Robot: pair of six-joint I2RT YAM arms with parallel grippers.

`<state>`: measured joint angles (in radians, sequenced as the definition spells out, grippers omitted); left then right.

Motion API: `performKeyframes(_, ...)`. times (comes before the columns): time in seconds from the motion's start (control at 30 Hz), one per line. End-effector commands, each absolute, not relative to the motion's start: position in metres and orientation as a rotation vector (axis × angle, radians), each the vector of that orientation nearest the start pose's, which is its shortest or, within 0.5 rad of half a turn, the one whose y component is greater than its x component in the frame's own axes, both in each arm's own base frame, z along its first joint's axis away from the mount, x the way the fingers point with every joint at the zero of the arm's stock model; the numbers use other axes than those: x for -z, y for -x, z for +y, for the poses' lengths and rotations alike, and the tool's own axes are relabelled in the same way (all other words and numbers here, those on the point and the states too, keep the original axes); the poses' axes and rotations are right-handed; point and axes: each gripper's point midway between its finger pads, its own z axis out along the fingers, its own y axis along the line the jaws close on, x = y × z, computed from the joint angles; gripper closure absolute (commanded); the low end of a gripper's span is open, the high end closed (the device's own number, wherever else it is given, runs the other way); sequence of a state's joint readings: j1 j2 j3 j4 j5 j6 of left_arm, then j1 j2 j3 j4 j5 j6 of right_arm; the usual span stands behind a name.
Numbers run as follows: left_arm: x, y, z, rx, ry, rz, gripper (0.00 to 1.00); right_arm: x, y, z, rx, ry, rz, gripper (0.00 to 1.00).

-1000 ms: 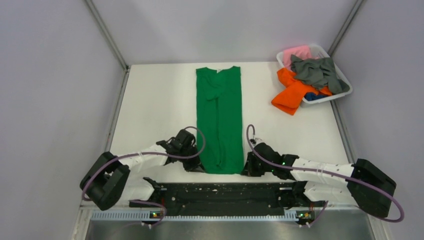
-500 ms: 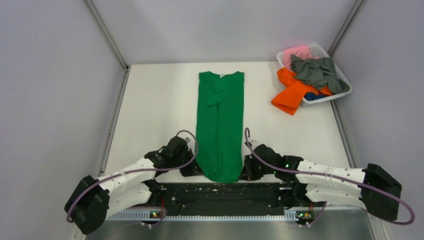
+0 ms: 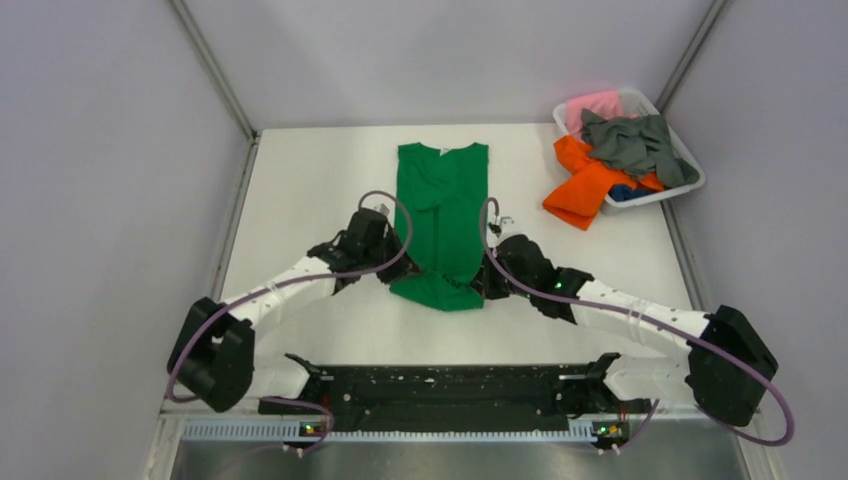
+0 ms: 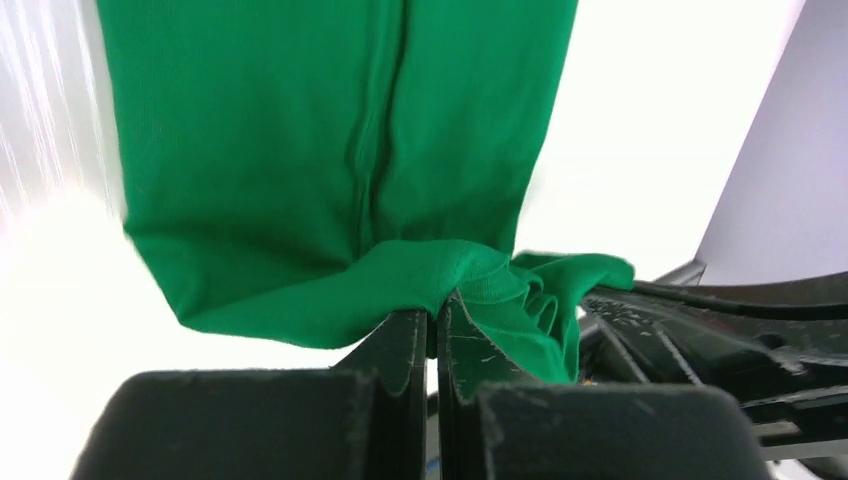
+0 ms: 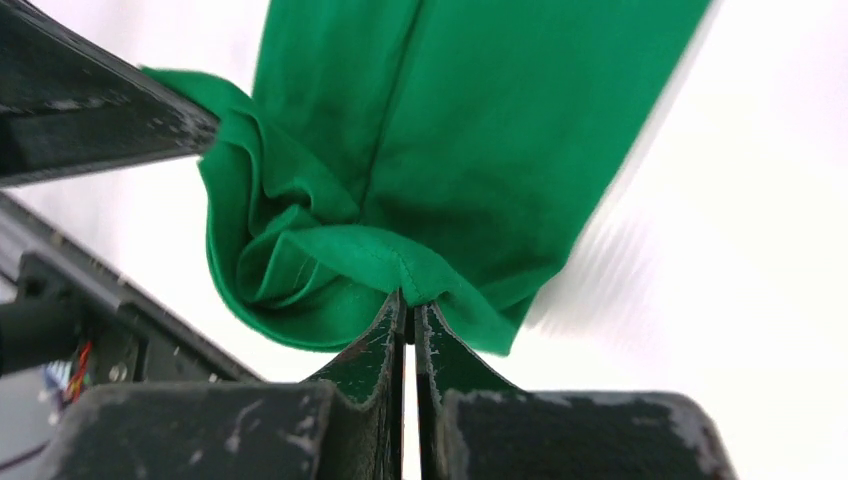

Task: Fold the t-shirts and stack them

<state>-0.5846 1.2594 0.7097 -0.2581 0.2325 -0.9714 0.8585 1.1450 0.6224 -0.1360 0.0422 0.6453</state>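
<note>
Hem corners of the green t-shirt (image 3: 441, 215) were pinched by both arms. The left end effector (image 3: 388, 265) had its fingers pressed nearly together on a fold of green cloth at the shirt's left near corner; its wrist view showed the fabric gathered into the narrow slot between the fingers (image 4: 436, 325), with loose folds spilling to the right. The right end effector (image 3: 487, 280) was clamped the same way on the right near corner, its wrist view showing the stitched hem caught between its closed fingers (image 5: 408, 315) and a rolled pocket of cloth to the left.

The shirt lay lengthwise down the middle of the white counter (image 3: 310, 190), folded into a narrow strip, neckline at the far end. Its near end was bunched and rumpled between the two end effectors, while the far part lay flat.

At the far right corner sat a white basket (image 3: 668, 193). An orange tee (image 3: 583, 185) spilled over its near-left rim onto the counter, a dark grey tee (image 3: 630, 143) was heaped on top, a pink tee (image 3: 592, 105) showed at the far end, and a scrap of blue tee (image 3: 622, 192) peeked out beside the orange one.
</note>
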Motion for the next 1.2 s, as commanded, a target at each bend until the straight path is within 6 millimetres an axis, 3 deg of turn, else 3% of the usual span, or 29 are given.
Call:
performKeyframes(0.0, -0.123, -0.295, -0.235, 0.869, 0.335, 2.475, 1.0, -0.129, -0.259, 0.26, -0.665, 0.222, 2.209, 1.0)
performKeyframes(0.4, -0.13, -0.387, -0.24, 0.896, 0.304, 2.493, 1.0, -0.149, -0.359, 0.246, -0.567, 0.141, 2.12, 1.0)
performKeyframes(0.7, -0.123, -0.423, -0.226, 0.785, 0.309, 2.505, 1.0, -0.144, -0.406, 0.238, -0.513, 0.155, 2.108, 1.0)
performKeyframes(1.0, -0.106, -0.442, -0.219, 0.731, 0.328, 2.549, 1.0, -0.129, -0.431, 0.237, -0.502, 0.164, 2.133, 1.0)
performKeyframes(1.07, -0.102, -0.446, -0.216, 0.723, 0.343, 2.554, 0.94, -0.126, -0.437, 0.236, -0.504, 0.159, 2.131, 1.0)
performKeyframes(1.17, -0.098, -0.453, -0.216, 0.743, 0.344, 2.556, 0.75, -0.121, -0.447, 0.235, -0.506, 0.166, 2.132, 1.0)
